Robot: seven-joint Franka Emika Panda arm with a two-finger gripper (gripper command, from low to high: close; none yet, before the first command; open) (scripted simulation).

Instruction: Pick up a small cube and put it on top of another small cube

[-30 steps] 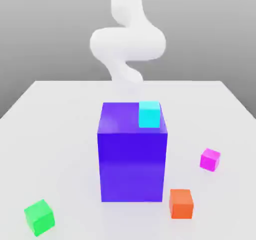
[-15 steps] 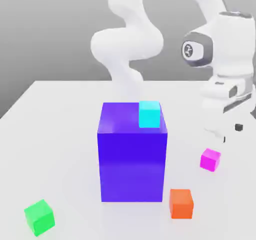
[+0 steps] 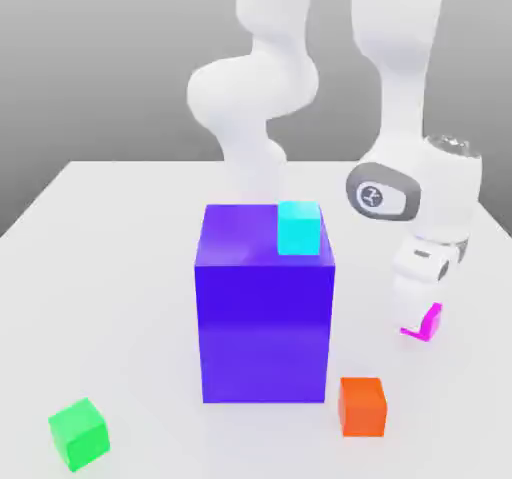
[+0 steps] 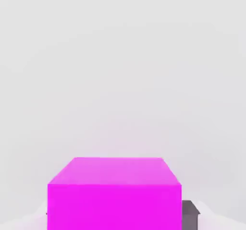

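Down from above comes the gripper (image 3: 417, 319), still open around the pink cube (image 3: 429, 323) directly between its fingers, well apart from the cyan cube (image 3: 298, 228).

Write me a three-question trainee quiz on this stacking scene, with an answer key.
1. True or false: the cyan cube sits on top of the big blue-purple block.
2. Which small cube is the gripper down on? A) green cube B) orange cube C) magenta cube
3. Fill in: in the exterior view, the orange cube lies on the table to the block's lower ____.

Key: 1 true. 2 C; the hand view has the magenta cube right at the fingers, with one dark fingertip at its side. 3 right.
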